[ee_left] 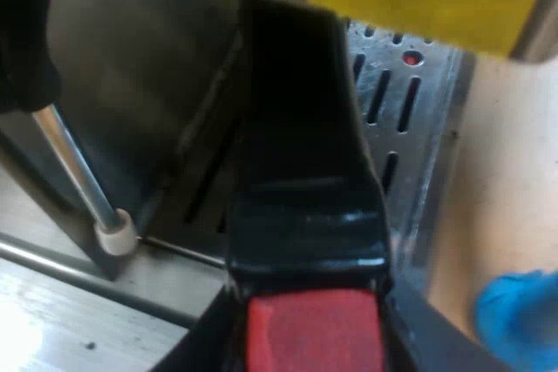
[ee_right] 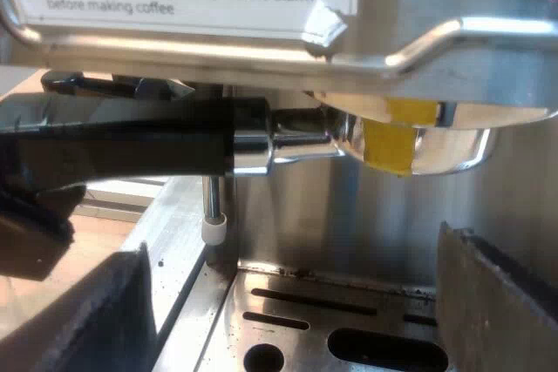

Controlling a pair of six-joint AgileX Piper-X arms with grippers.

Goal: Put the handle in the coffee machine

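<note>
I logged my left tool (ee_left: 314,348) clamped on the holder (ee_right: 410,141) by its red-ended handle, basket raised under the machine (ee_right: 384,215), presumably to seat it, while my right tool (ee_right: 292,259) hung open, empty, over the tray (ee_right: 218,333).

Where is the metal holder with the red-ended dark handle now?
Right wrist view: the metal holder sits at the steel espresso machine's front, above the slotted drip tray.

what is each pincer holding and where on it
left pincer grips the handle at its red end; right pincer is open, holding nothing
</note>
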